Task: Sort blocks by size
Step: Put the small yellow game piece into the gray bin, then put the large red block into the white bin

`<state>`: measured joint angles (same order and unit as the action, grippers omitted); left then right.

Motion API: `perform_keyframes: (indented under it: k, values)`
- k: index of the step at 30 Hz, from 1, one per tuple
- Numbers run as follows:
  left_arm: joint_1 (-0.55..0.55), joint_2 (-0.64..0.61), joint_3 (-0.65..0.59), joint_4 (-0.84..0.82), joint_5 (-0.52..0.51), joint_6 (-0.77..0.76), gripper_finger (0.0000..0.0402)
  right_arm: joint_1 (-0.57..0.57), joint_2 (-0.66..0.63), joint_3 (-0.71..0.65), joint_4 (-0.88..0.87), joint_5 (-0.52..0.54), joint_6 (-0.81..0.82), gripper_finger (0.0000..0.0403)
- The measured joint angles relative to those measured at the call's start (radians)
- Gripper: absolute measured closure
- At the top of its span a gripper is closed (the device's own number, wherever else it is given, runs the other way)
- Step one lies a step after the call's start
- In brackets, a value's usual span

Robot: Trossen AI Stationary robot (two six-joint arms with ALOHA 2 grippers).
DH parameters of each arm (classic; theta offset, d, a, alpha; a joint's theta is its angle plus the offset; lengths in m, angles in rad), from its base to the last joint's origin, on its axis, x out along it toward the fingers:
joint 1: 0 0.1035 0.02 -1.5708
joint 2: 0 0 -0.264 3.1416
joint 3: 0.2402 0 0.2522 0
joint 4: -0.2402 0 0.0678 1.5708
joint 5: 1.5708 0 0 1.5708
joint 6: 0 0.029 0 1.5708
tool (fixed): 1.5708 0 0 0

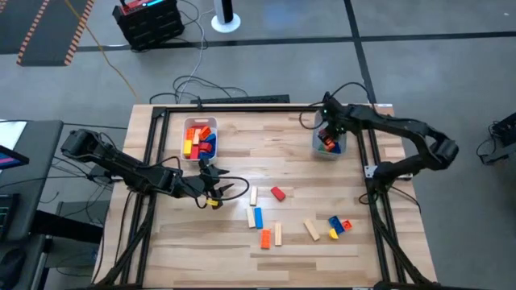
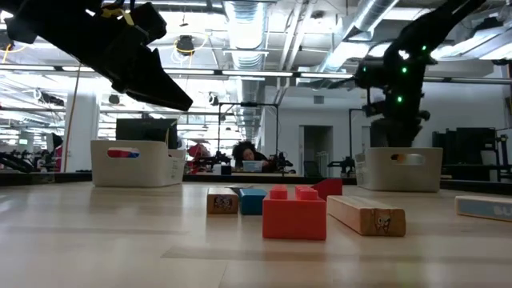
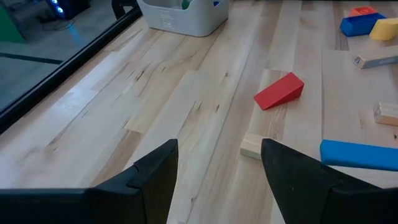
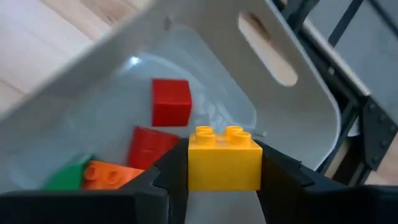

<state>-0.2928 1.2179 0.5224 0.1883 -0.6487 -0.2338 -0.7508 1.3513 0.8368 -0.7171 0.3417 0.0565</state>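
My right gripper [image 4: 224, 177] is above the clear bin at the table's far right [image 1: 329, 145], shut on a short yellow brick [image 4: 224, 163]. That bin holds red, orange and green blocks [image 4: 170, 102]. My left gripper [image 3: 217, 152] is open and empty, low over the table's left middle [image 1: 211, 192]. Ahead of it lie a red wedge [image 3: 278, 91], a tan bar [image 3: 251, 147] and a blue bar [image 3: 357, 155]. Several more loose blocks lie flat on the table's near middle [image 1: 265, 237]. My right gripper pinches the yellow brick between its two fingers, by its two opposite side faces [image 4: 194, 169]. The fingers come from above, slanting down toward the bin. The brick is lifted clear over the bin's inside, with its studs [image 4: 219, 132] facing away from the gripper.
A second clear bin [image 1: 200, 138] with red, orange, blue and yellow blocks stands at the far left of the table. A black frame [image 1: 153, 137] runs along the table's edges. A blue, yellow and red cluster [image 1: 339, 225] lies near right. In the low view a red brick [image 2: 294, 212] lies nearest.
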Motion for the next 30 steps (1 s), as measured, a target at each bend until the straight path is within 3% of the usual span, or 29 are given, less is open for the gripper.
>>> perform_keyframes:
  k: [9,16,19,23,30]
  values:
    - [0.004,0.000,0.000,0.001,0.000,0.005,0.0178,-0.028,0.063,0.000,0.001,-0.033,-0.058,0.0156]
    - [0.005,0.000,0.000,0.004,0.000,0.005,0.0178,0.077,-0.089,0.032,-0.025,-0.029,-0.063,0.0145]
    - [0.005,0.000,0.000,0.004,0.002,0.005,0.0178,0.197,-0.193,0.040,-0.023,-0.027,-0.016,0.0144]
    - [0.004,0.000,0.000,0.007,0.023,0.005,0.0178,0.441,-0.274,0.040,-0.027,-0.014,0.127,0.0144]
    - [0.005,0.000,0.000,0.075,0.024,0.000,0.0178,0.875,-0.188,0.006,0.150,0.164,0.360,0.0144]
